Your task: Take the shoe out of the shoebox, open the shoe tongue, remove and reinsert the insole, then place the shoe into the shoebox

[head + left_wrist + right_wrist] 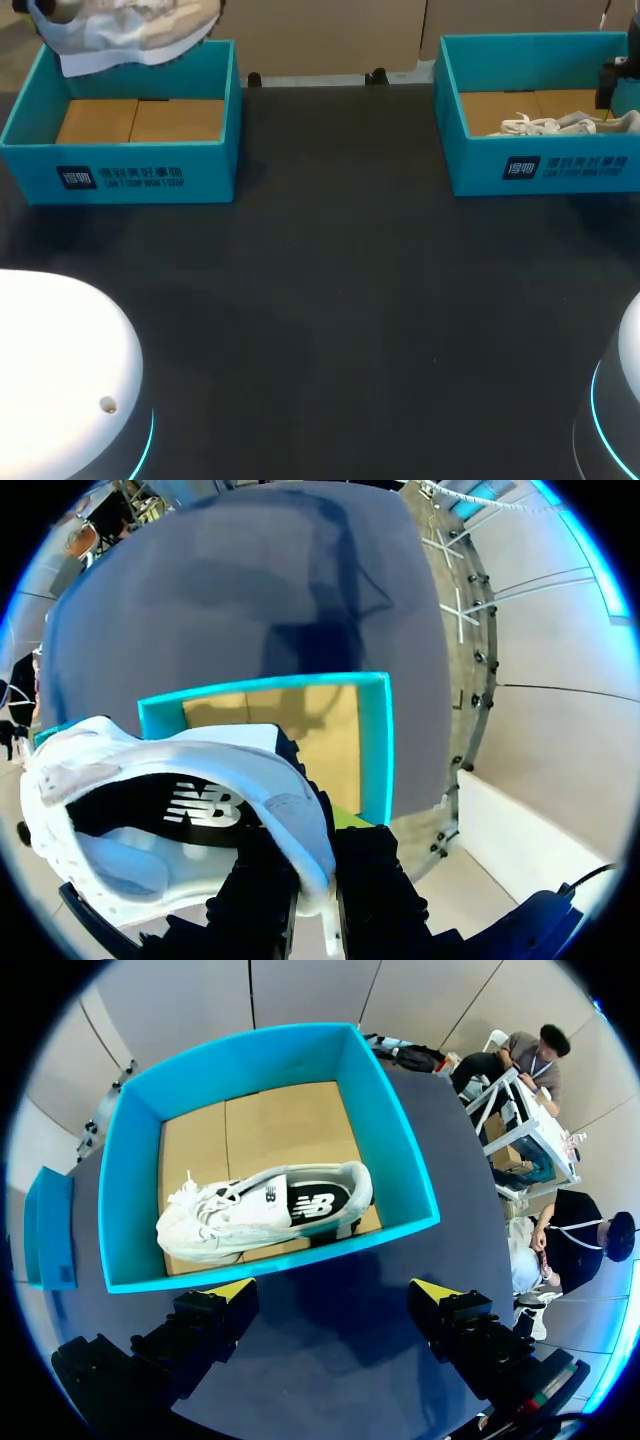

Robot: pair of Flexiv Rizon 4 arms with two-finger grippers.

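White low-top trainer with a soft fabric upper hangs just above the left teal cardboard shoebox, gripped by the left gripper. One dark finger sits inside the heel collar and the other outside, pinching the padded rim between them. The box's brown cardboard floor lies bare beneath it.

I judge the shoe to be light, with a stiff sole and a yielding upper. The collar squashes under the pinch, so the shoe can sag or swing on that one hold. Its sole edge or heel counter would give a firmer grip for setting it down. The tongue is floppy and best lifted by its top edge. The dark insole seen through the opening is probably thin and bendy, easiest to peel from the heel end.

Well to the right of the left shoebox stands a second teal shoebox holding a matching white trainer. The right gripper hovers before that box, jaws wide apart and empty.

The head view cuts off most of the lifted shoe and hides the left gripper. In the left wrist view the shoe covers one of the yellow tips, and its laces, tongue and toe are out of sight. Whether the insole lies loose or seated I cannot tell.
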